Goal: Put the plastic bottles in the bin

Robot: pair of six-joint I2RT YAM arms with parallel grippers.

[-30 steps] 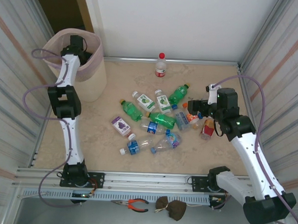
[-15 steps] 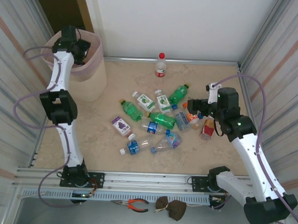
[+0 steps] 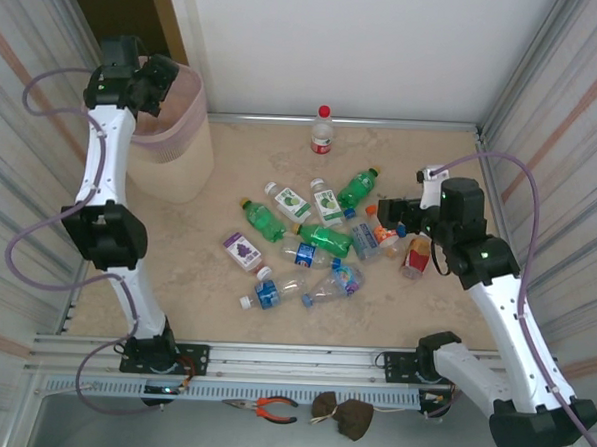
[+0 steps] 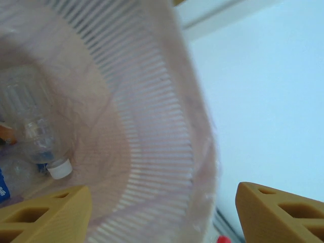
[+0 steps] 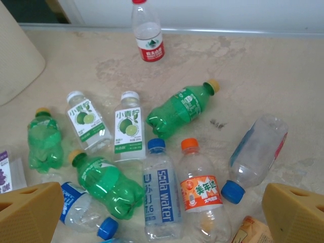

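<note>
Several plastic bottles [image 3: 313,236], green and clear, lie in a heap mid-table. One red-capped bottle [image 3: 322,131] stands upright at the back wall. My right gripper [image 3: 389,216] hovers open over the heap's right side. In the right wrist view a blue-capped soda water bottle [image 5: 163,192] and an orange-capped bottle [image 5: 202,190] lie below the right gripper [image 5: 162,217]. The pinkish bin [image 3: 179,162] stands at the back left. My left gripper [image 3: 151,81] hangs open above its rim, empty. Inside the bin [image 4: 147,126] lies a clear white-capped bottle [image 4: 45,152].
A purple-labelled bottle [image 3: 242,251] lies left of the heap, and an orange packet [image 3: 417,255] right of it. Pliers [image 3: 269,409] and a brown lump [image 3: 344,414] rest below the front rail. Corrugated walls close in both sides.
My left arm has lifted up and back to the left, bringing its gripper out from over the bin's inside to above the rim. The right arm has barely moved.
</note>
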